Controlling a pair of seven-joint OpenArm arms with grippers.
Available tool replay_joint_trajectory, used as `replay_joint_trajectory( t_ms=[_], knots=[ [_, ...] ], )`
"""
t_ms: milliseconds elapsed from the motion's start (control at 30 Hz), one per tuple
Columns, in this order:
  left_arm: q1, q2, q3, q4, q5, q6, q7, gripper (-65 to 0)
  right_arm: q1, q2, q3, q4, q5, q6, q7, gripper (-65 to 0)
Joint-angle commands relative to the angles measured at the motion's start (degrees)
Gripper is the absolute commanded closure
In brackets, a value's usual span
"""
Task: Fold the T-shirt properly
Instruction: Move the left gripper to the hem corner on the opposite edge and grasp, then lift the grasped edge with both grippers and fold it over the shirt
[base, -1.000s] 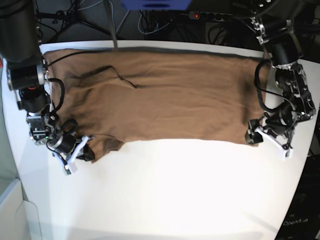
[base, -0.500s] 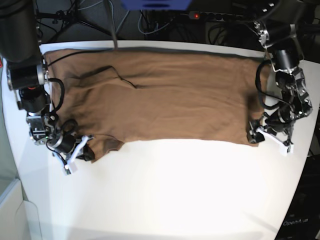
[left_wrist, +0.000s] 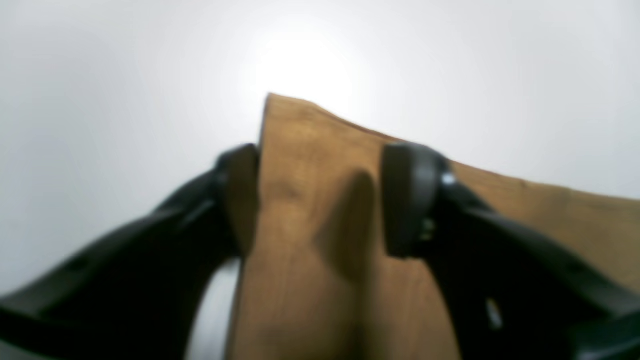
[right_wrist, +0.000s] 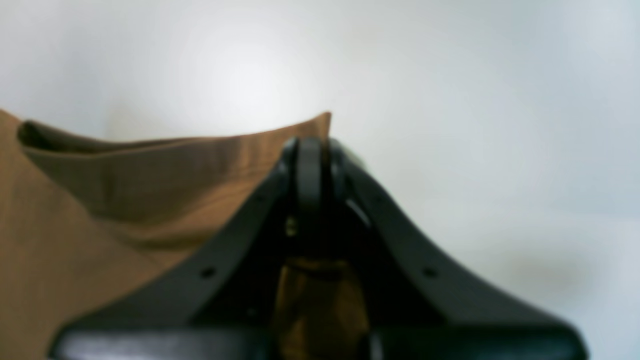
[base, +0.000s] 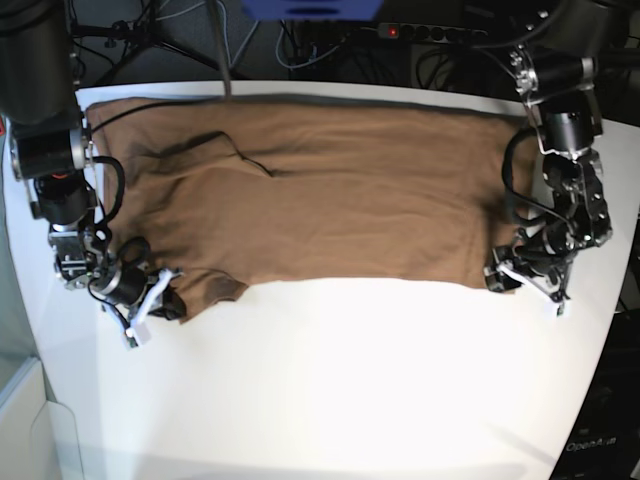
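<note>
On the white table (base: 330, 380), seen from the base camera, the tan-brown T-shirt (base: 320, 195) lies spread wide across the far half, its upper edge along the back rim. The right gripper (base: 150, 300) sits at the shirt's near corner on the view's left; the left gripper (base: 515, 278) sits at the near corner on the view's right.

From the left wrist camera, the left gripper (left_wrist: 320, 200) straddles a corner of the T-shirt (left_wrist: 310, 240). One black finger (left_wrist: 240, 195) touches the cloth's edge while the other (left_wrist: 405, 200) stands over the fabric, a gap of brown cloth showing between them: the jaws are parted, not yet pinched together.

From the right wrist camera, the right gripper (right_wrist: 312, 165) is clenched, its two fingers pressed flat together with a corner of the T-shirt (right_wrist: 125, 200) caught between them; brown cloth shows behind the fingertips and a fold rises on the left.
</note>
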Motion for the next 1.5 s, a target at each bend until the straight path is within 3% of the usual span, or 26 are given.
replay_joint_trajectory(
  t_ms=[0, 167, 300, 600, 867, 1100, 1300, 1467],
  knots=[
    [-1.67, -0.63, 0.1, -0.14, -0.38, -0.18, -0.06, -27.2, 1.36, 0.69, -0.1, 0.3, -0.48, -0.03, -0.63, -0.7],
    [-2.64, -0.81, 0.1, -3.13, -0.38, -0.26, -0.06, -15.3, 1.36, 0.69, -0.1, 0.3, -0.48, -0.03, -0.63, -0.7],
    [-2.64, -0.9, -0.08, -2.69, -0.38, -0.35, -0.06, -1.0, 1.36, 0.69, -0.1, 0.3, -0.48, -0.03, -0.63, -0.7],
    [-0.7, -0.46, -0.25, 6.72, -0.73, -0.26, 0.64, -2.8, 1.36, 0.87, 0.17, 0.56, -0.48, -0.03, -0.37, -0.1],
    [2.9, 0.69, -0.34, 16.22, -0.82, -0.09, 0.73, -2.8, 1.36, 2.72, 0.43, 0.65, -0.04, -0.03, -0.19, -0.1],
    [6.07, 0.95, -0.34, 17.36, -0.82, -0.18, 0.73, -2.8, -0.31, 5.09, 0.52, 1.18, 0.48, -0.03, 2.71, -0.1],
    [10.46, 0.95, -0.69, 22.37, -0.82, -0.26, 0.73, -2.8, -8.66, 8.87, 0.52, 15.33, 2.86, -0.03, 2.09, -0.1],
    [13.28, 1.04, -4.03, 26.33, -0.91, -0.61, 2.31, -2.8, -17.98, 11.15, 4.3, 31.24, 2.51, -0.03, -3.18, -0.1]
  ],
)
